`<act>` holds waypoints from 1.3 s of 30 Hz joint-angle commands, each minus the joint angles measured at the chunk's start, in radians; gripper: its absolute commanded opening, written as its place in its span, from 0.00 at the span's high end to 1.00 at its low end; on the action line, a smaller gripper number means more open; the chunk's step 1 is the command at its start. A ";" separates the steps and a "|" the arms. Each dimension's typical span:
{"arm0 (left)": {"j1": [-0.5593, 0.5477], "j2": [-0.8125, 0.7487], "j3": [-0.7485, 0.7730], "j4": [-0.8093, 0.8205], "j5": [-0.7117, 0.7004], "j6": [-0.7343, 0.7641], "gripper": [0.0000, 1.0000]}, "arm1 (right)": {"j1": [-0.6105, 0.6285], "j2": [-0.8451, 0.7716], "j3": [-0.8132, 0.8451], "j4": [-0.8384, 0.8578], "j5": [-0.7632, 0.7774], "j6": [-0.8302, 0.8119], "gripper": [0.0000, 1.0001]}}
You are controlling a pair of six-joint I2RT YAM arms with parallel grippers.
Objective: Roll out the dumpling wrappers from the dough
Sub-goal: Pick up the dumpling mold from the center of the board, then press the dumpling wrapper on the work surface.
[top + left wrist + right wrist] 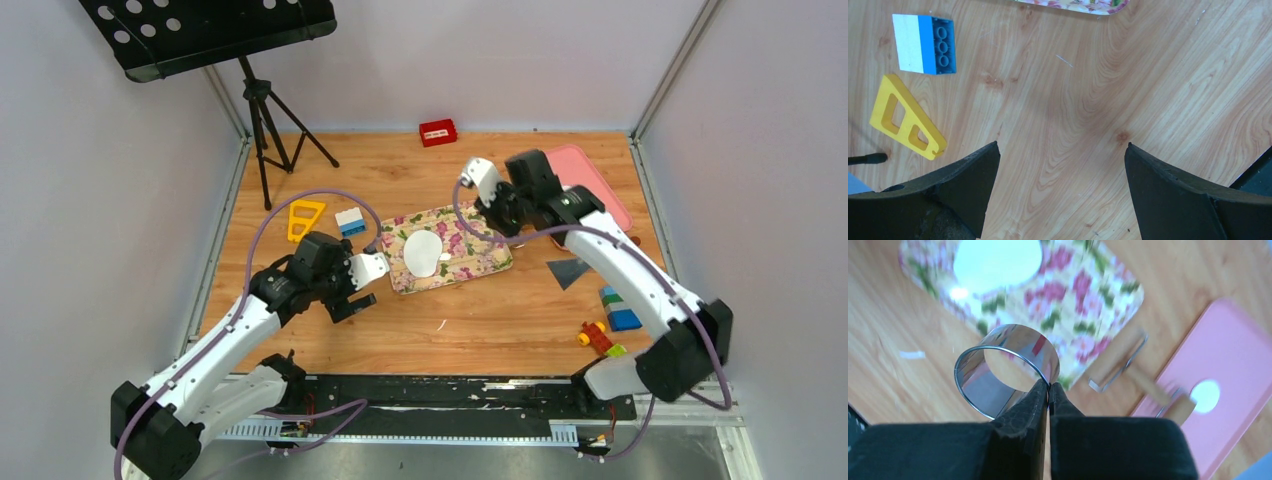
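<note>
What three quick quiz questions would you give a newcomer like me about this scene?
1. True or false: the right gripper pinches the wall of the metal ring cutter.
2. The flattened dough lies on: A a floral mat, B a bowl, C a plate.
3. Fill in: the left gripper hangs with its jaws ____.
Key: 1 true; 2 A; 3 open.

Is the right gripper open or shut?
Shut: the right gripper pinches the wall of the metal ring cutter between its fingertips.
</note>
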 commanded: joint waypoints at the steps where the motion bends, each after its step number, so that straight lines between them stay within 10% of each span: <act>1: 0.028 -0.042 -0.004 0.037 0.023 -0.022 0.00 | 0.065 0.224 0.224 0.068 -0.031 0.133 1.00; 14: 0.040 -0.054 -0.009 0.026 0.043 -0.012 0.00 | 0.239 0.599 0.465 0.092 0.133 0.240 1.00; 39: 0.041 -0.030 -0.013 0.032 0.034 -0.015 0.00 | 0.222 0.654 0.472 0.086 0.050 0.236 1.00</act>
